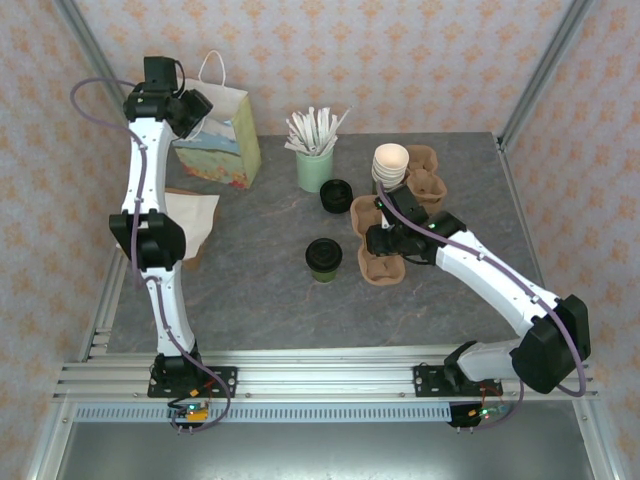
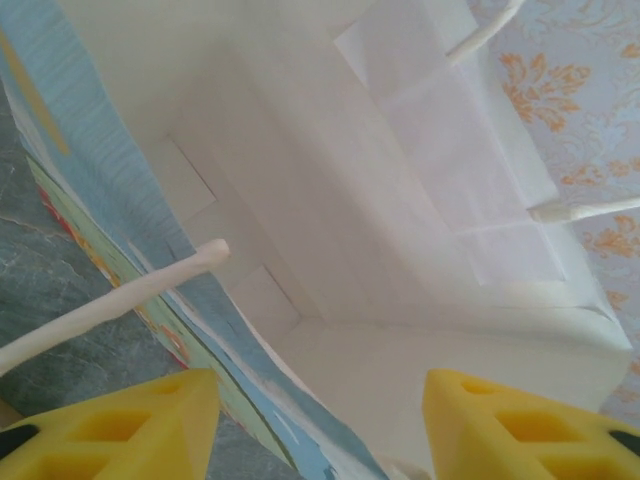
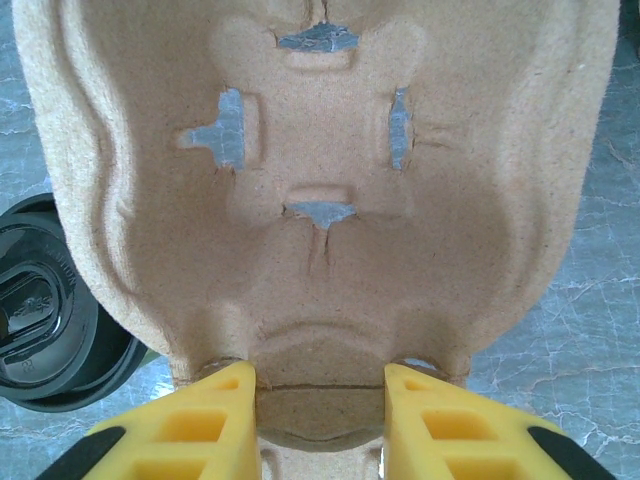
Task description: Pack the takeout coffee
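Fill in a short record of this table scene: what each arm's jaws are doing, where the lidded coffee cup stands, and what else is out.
Left jaws: open at the mouth of the paper bag, its near wall between them
Right jaws: part open around the rim of the cardboard carrier
Lidded cup: on the table, beside the carrier
Stack of black lids: on the table, by the mug
Bag: upright, nothing seen inside
Also out: mug of white sticks; stack of lidless cups
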Tool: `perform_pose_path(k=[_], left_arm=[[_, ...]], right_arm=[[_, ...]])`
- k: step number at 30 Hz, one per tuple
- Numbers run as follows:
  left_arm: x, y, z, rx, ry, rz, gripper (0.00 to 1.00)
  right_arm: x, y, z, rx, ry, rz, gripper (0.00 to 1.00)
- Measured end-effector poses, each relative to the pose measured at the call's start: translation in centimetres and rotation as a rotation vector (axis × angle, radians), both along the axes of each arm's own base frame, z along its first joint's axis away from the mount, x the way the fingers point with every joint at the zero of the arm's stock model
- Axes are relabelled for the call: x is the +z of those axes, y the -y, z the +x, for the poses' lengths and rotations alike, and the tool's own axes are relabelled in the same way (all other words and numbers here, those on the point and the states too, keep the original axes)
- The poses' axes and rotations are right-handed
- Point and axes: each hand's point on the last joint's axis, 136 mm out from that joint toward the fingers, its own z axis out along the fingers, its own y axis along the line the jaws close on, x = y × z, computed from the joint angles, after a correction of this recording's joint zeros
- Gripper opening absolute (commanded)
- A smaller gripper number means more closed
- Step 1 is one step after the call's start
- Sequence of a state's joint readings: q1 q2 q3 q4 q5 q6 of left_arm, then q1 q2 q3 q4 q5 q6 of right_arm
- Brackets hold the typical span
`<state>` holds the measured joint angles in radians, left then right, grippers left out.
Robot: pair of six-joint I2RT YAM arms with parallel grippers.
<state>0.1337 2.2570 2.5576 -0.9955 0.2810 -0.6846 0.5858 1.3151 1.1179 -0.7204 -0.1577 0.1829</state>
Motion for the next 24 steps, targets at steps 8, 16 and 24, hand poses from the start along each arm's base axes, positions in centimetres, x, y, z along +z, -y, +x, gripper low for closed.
perform_pose_path(k=[8, 16, 24], left_arm=[[-1.8, 0.2, 0.8, -0.007, -0.021, -0.018, 0.36], [-1.3, 0.7, 0.9, -0.032, -0.006, -0.040, 0.18], [2.1, 1.2, -0.9, -0.052, 0.039, -0.031, 0.03]], right_arm=[[0.0, 0.0, 0.0, -0.001, 0.002, 0.001, 0.31], [0.6, 0.1, -0.1, -0.003, 0.016, 0.012, 0.30], [1.6, 0.4, -0.5, -0.008, 0.036, 0.027, 0.30]])
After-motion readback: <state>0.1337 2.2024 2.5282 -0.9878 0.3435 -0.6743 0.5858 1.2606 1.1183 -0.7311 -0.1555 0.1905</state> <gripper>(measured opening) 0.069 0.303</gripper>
